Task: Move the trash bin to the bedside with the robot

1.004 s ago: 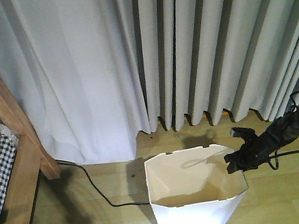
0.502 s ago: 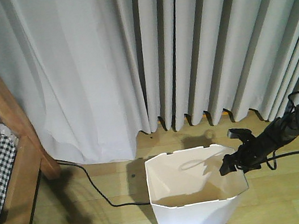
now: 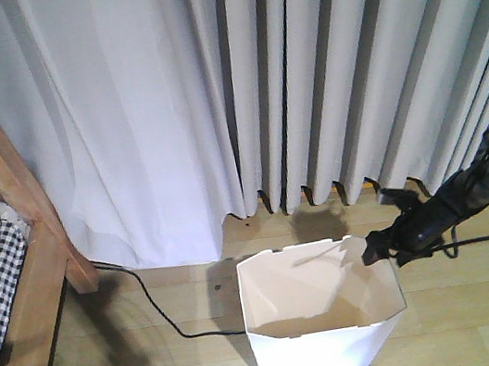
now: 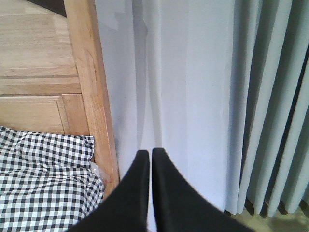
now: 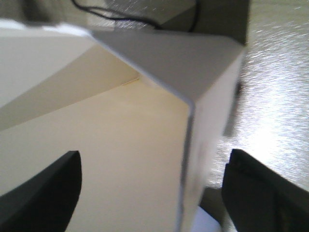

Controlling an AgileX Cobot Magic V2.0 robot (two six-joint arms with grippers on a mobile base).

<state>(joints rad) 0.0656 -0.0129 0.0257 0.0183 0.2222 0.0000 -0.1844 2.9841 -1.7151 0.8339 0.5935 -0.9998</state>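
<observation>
Right gripper [image 5: 152, 188] wide open, straddling bin [image 3: 327, 338] right wall, gripping nothing yet. Bed [image 3: 21, 305] lies far left. Left gripper [image 4: 147, 159] closed, empty.

The left gripper [image 4: 150, 159] points forward with its two black fingers [image 4: 137, 193] pressed together at the tips, nothing between them. Ahead hang pale grey curtains [image 4: 193, 96], smooth near the middle and pleated to the right. To the left stands the bed's light-brown wooden frame [image 4: 89, 87], with black-and-white checked bedding [image 4: 43, 183] beside its post.
</observation>
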